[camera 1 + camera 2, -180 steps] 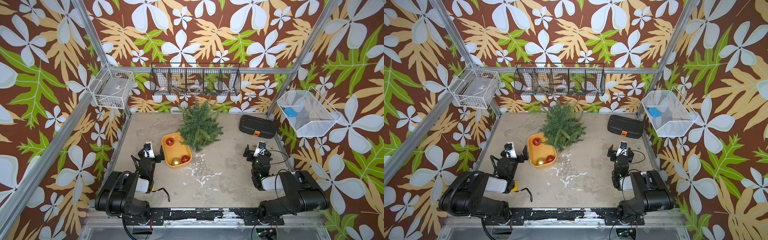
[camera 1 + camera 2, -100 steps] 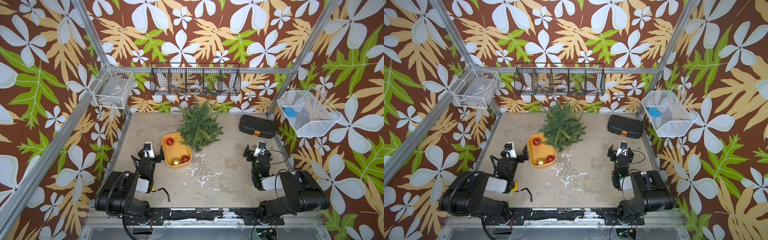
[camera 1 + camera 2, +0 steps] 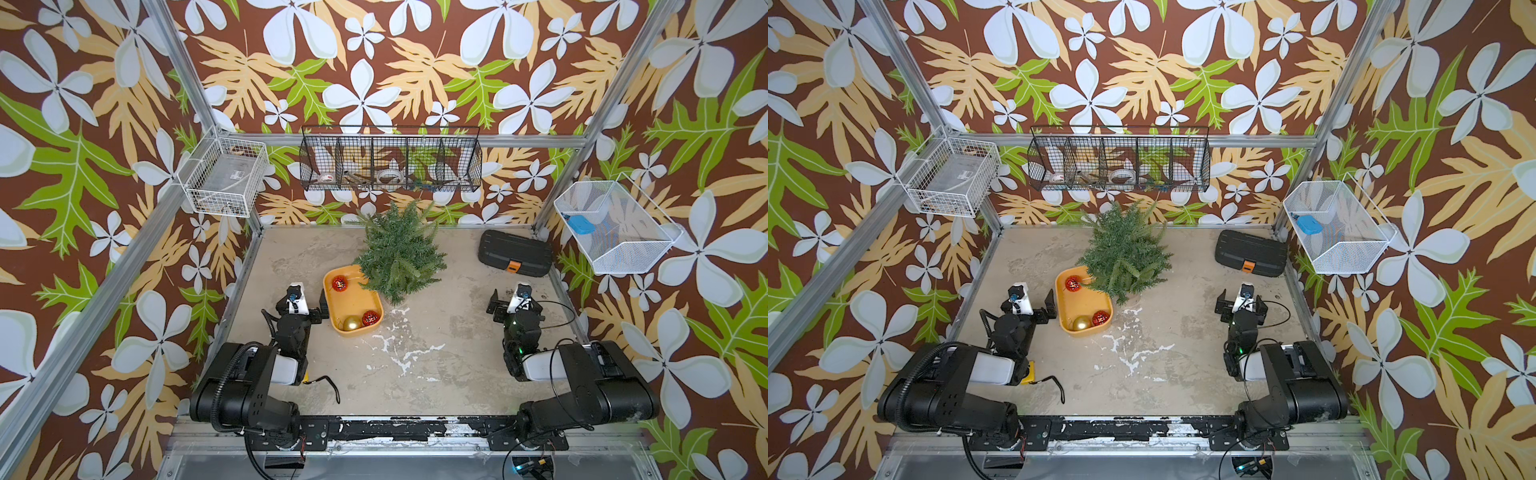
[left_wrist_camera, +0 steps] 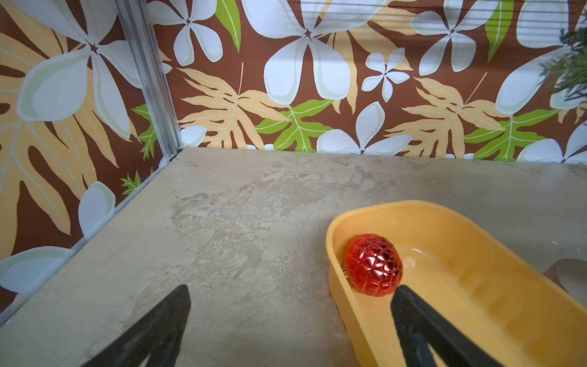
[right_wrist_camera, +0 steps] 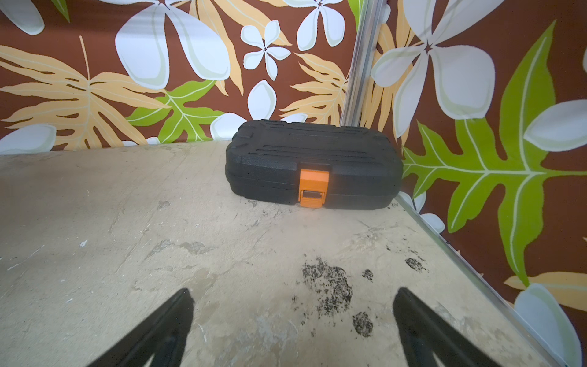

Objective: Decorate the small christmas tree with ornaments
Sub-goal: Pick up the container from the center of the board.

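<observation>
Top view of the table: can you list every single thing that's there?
table: one, beige, between the flowery walls
small christmas tree: one, dark green, back middle of the table
yellow tray: one, yellow, beside the tree
red ornaments: two, red, one at each end of the tray
gold ornament: one, gold, tray's near end
black case: one, black with orange latch, far right corner
wire baskets: three, one black, two white, on the walls
left tool: one, black, open, beside the tray
right tool: one, black, open, facing the case

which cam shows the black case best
The right wrist view: the black case sits close, orange latch facing the camera. Both top views show it small, near the back corner; the left wrist view misses it.
</observation>
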You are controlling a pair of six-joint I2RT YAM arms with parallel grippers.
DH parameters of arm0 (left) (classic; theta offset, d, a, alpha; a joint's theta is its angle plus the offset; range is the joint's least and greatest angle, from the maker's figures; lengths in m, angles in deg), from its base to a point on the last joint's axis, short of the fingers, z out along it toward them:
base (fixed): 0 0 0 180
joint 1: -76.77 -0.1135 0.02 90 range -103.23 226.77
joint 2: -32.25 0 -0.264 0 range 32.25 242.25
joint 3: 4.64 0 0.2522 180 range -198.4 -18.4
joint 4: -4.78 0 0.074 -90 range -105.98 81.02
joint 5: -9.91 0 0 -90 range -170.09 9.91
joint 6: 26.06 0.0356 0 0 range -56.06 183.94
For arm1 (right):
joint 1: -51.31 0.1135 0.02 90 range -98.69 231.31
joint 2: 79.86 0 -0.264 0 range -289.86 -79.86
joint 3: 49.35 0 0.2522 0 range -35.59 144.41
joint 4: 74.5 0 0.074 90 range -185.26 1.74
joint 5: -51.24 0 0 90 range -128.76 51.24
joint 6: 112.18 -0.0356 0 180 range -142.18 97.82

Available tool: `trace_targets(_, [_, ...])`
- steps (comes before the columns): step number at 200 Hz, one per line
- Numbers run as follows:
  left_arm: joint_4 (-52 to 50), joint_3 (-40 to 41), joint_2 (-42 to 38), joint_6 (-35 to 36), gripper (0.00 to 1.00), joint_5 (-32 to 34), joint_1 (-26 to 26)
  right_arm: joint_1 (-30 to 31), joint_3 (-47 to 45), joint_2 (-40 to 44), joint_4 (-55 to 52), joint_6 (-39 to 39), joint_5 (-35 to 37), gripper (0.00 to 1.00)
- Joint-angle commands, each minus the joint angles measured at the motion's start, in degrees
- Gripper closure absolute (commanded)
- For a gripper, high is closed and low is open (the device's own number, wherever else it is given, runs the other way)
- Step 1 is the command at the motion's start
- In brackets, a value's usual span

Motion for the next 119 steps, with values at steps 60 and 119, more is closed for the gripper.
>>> trace_targets(60, [-30.4,-11.0,-13.3,-8.4,0.08,10.6,-0.1,2.9,7.6,17.8,-24.4,-0.6,0.8,0.0])
trace_targets(119, [-63.4,-27.5,-10.2,-20.1,0.11,5.9,-0.1,2.9,12.0,24.6,-39.7,-4.2,-8.2,0.0])
